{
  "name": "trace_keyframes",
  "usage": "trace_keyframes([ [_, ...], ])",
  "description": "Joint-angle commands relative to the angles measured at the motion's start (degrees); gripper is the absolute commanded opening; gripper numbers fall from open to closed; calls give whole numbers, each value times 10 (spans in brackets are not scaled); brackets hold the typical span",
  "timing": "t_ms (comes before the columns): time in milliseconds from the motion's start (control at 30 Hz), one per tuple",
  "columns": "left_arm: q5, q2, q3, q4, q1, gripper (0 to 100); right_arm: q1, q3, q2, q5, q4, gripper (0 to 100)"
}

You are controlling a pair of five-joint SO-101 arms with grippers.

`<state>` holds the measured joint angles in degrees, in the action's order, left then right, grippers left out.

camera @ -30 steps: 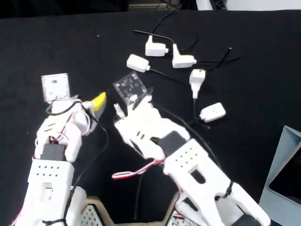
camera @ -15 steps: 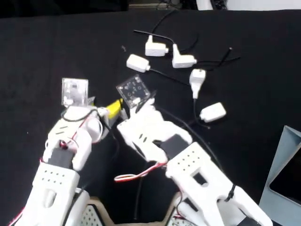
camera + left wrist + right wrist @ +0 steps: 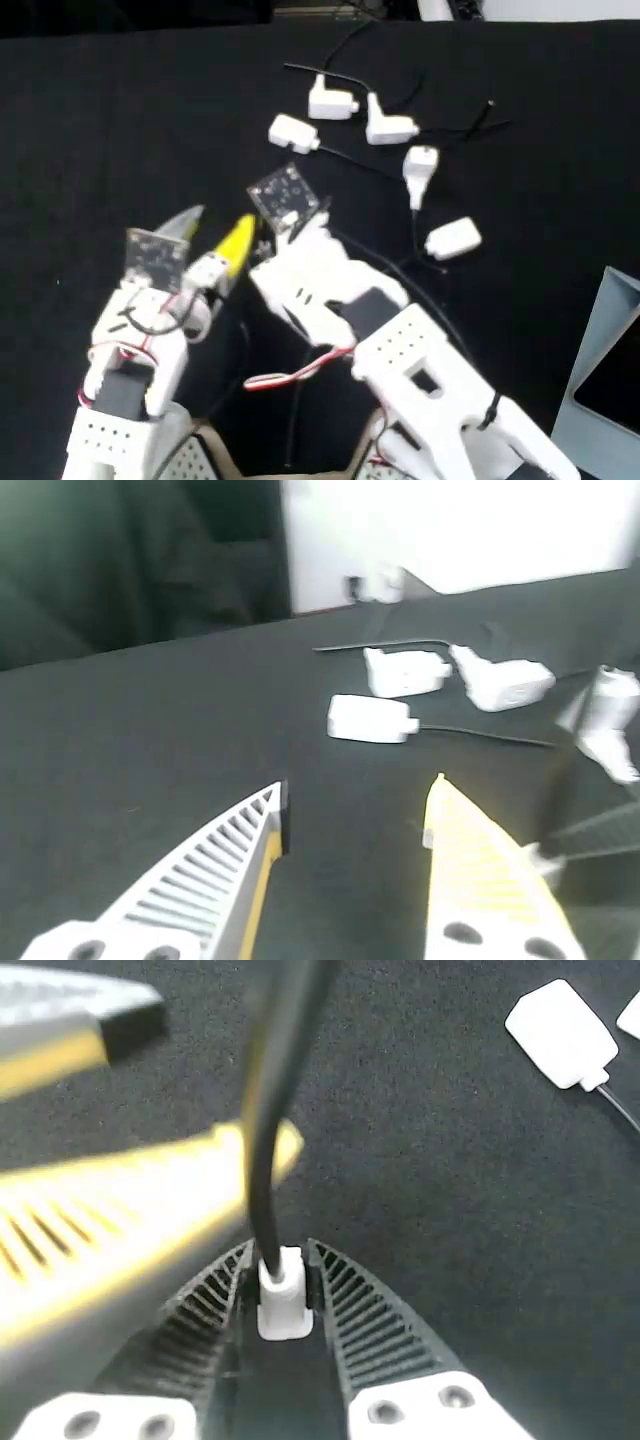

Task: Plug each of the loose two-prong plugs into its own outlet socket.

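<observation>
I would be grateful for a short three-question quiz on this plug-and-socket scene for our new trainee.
1. True or false: the left gripper is open, with nothing between its fingers.
2. What does the right gripper hold?
A) a white plug on a black cable
B) a yellow block
C) nothing
3. In the high view, how many white cabled pieces lie loose on the black table?

Key: 1 true; 2 A; 3 five.
</observation>
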<state>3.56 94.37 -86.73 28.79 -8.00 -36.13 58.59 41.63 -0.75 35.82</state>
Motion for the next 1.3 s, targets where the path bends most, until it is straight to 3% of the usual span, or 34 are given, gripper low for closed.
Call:
trace_keyframes([
  [0, -4, -33, 51, 11, 52, 232, 61, -13, 14, -3, -11, 11],
  [167, -4, -184, 162, 27, 81, 232, 144, -29, 14, -6, -12, 11],
  [367, 7, -471, 338, 28, 80, 235, 228, -42, 14, -6, -27, 11],
  [600, 40, -760, 547, 28, 66, 313, 302, -40, 14, -7, -75, 11],
  [900, 36, -1029, 804, 25, 22, 313, 331, -39, 14, -7, -102, 11],
  [1000, -1, -1097, 866, 25, 3, 314, 331, -39, 14, -7, -102, 11],
  [1267, -69, -1174, 945, 27, -25, 310, 331, -39, 14, -7, -99, 11],
])
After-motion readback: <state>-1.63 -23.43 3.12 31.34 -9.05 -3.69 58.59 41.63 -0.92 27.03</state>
